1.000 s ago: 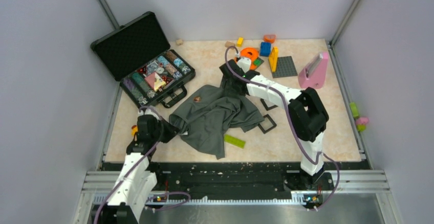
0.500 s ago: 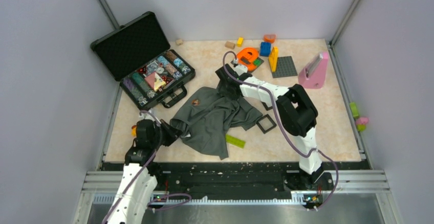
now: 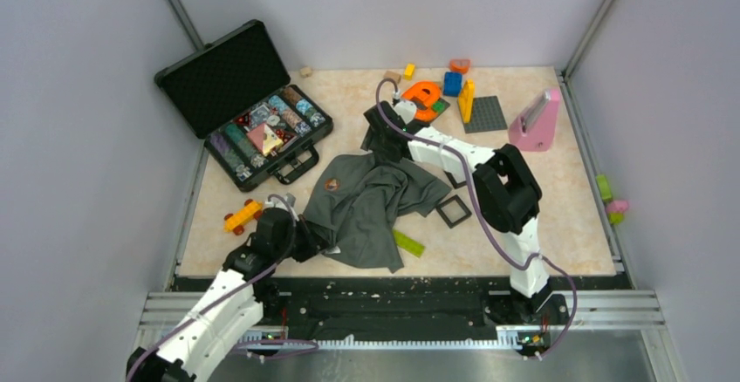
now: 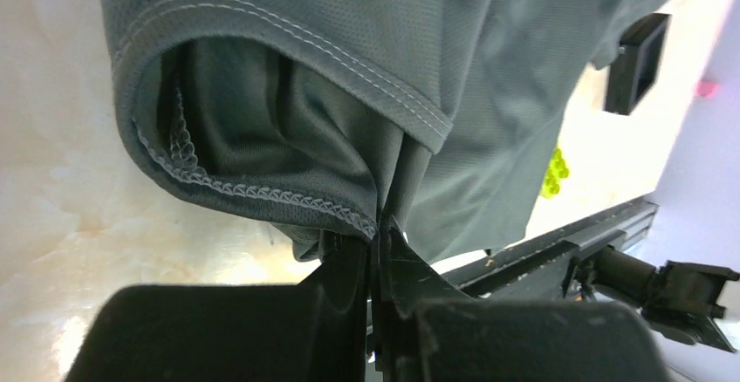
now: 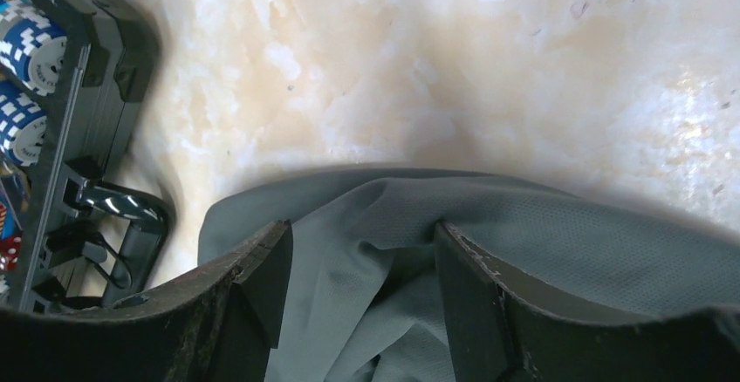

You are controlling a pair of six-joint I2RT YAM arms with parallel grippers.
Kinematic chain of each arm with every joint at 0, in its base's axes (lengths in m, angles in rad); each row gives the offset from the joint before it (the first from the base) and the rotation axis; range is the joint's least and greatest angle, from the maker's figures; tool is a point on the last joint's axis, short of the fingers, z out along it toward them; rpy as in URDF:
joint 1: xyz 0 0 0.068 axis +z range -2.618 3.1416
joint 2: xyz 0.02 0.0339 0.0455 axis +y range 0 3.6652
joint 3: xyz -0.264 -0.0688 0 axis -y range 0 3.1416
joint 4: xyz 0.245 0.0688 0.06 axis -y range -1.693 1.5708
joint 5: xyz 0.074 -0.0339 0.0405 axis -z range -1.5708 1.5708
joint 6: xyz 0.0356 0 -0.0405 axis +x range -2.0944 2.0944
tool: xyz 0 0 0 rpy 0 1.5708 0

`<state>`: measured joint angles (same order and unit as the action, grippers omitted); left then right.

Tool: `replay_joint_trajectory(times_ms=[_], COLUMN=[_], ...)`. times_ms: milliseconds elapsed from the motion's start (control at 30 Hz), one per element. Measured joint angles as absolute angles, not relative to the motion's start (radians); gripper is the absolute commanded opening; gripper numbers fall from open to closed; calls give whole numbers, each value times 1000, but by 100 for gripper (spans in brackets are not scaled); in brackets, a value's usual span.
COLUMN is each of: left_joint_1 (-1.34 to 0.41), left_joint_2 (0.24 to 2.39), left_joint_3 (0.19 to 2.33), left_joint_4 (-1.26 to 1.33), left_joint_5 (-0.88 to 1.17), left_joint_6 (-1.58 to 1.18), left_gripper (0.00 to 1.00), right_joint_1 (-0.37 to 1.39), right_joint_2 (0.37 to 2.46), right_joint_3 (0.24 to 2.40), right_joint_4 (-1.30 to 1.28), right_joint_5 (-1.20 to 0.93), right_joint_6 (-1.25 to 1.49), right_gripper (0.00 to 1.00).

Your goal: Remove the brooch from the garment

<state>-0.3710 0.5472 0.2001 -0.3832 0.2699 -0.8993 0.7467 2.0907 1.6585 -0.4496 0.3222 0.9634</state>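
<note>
The dark grey garment (image 3: pixel 371 203) lies crumpled in the middle of the table. The tiny orange-brown brooch (image 3: pixel 332 184) sits on its upper left part. My left gripper (image 3: pixel 303 240) is at the garment's near left edge and is shut on the hem. In the left wrist view the jaws (image 4: pixel 377 235) pinch the stitched hem of the garment (image 4: pixel 349 51). My right gripper (image 3: pixel 378 133) is open over the garment's far edge. In the right wrist view its fingers (image 5: pixel 362 242) straddle a fold of the garment (image 5: pixel 558 225) without closing on it. The brooch shows in neither wrist view.
An open black case (image 3: pixel 253 112) with poker chips stands at the far left, and its edge shows in the right wrist view (image 5: pixel 52 94). A yellow-orange toy (image 3: pixel 242 217), a green brick (image 3: pixel 407 242), a black square frame (image 3: pixel 454 210), an orange letter toy (image 3: pixel 423 96) and a pink stand (image 3: pixel 534 120) surround the garment.
My left gripper has moved right and toward the near edge, dragging the garment's hem with it. The garment has shifted and the yellow-orange toy is uncovered. My right gripper has shifted slightly left.
</note>
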Motion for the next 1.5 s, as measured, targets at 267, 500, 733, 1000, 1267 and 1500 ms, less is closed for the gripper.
replay_joint_trajectory(times_ms=[267, 500, 733, 1000, 1267, 1500], left_joint_1=[-389, -393, -393, -364, -299, -273], left_joint_2=[636, 616, 615, 731, 996, 1110], left_joint_3=[245, 353, 499, 624, 627, 582], left_joint_4=[-382, -494, -564, -557, -341, -91], left_joint_5=[236, 160, 80, -5, 7, 221], left_joint_6=[-888, -845, -839, -802, -707, -578], left_gripper=[4, 62, 74, 72, 69, 70], right_joint_1=[765, 766, 765, 765, 765, 746], right_joint_2=[2099, 2118, 2114, 1945, 1684, 1667], right_joint_3=[1665, 1665, 1658, 1428, 1085, 987], right_joint_4=[-456, -453, -432, -309, -128, -72], right_joint_5=[285, 267, 261, 172, 41, -5], right_joint_6=[1008, 1021, 978, 891, 760, 690], right_gripper=[49, 15, 0, 0, 0, 0])
